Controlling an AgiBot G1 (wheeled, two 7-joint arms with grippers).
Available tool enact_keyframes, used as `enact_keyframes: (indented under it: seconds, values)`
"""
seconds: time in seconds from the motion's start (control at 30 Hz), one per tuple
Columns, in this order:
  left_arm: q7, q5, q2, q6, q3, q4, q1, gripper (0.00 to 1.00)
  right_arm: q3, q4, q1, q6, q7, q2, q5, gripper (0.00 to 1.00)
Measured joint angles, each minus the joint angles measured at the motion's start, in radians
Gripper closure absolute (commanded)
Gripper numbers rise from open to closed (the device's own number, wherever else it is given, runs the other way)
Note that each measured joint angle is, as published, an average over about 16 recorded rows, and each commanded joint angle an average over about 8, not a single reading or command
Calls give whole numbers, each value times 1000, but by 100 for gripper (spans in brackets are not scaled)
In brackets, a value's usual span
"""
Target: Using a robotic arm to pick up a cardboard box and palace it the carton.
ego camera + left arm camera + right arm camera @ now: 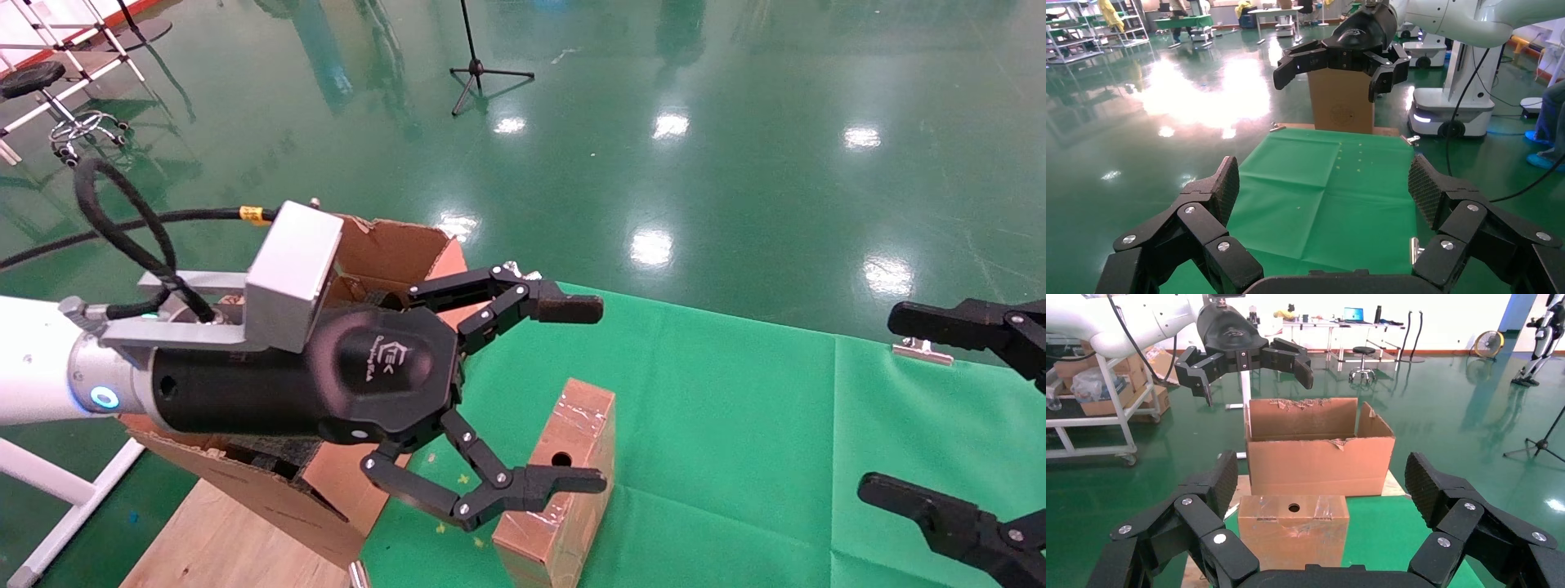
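Note:
The cardboard box (584,425), narrow, brown and taped, stands upright on the green cloth with a round hole in its face (1294,508). My left gripper (576,394), on the white robotic arm, hangs open well above the carton and the box, one fingertip over the cloth past the carton's corner and one over the box by its hole, holding nothing. The carton (392,249) stands open behind it, its ragged flaps up (1315,453). My right gripper (892,403) is open at the table's right edge, facing the box from a distance.
A green cloth (735,425) covers the wooden table (221,539), held by metal clips (922,351). Beyond the table lie shiny green floor, a tripod stand (478,69) and a stool (49,90). In the left wrist view another tall brown box (1341,101) stands past the table.

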Motion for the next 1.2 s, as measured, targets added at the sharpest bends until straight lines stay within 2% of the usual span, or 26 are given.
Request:
enact_keyframes:
  seconds: [1.0,1.07,1.2]
  values:
    - [0,0,0,0,0,0,0,0,0,0,0,0,0,0,0,1]
    - [1,0,0,0,0,0,0,0,0,0,0,0,0,0,0,17]
    - [4,12,0,1,3,-6,-7,0,0,0,0,0,0,0,0,67]
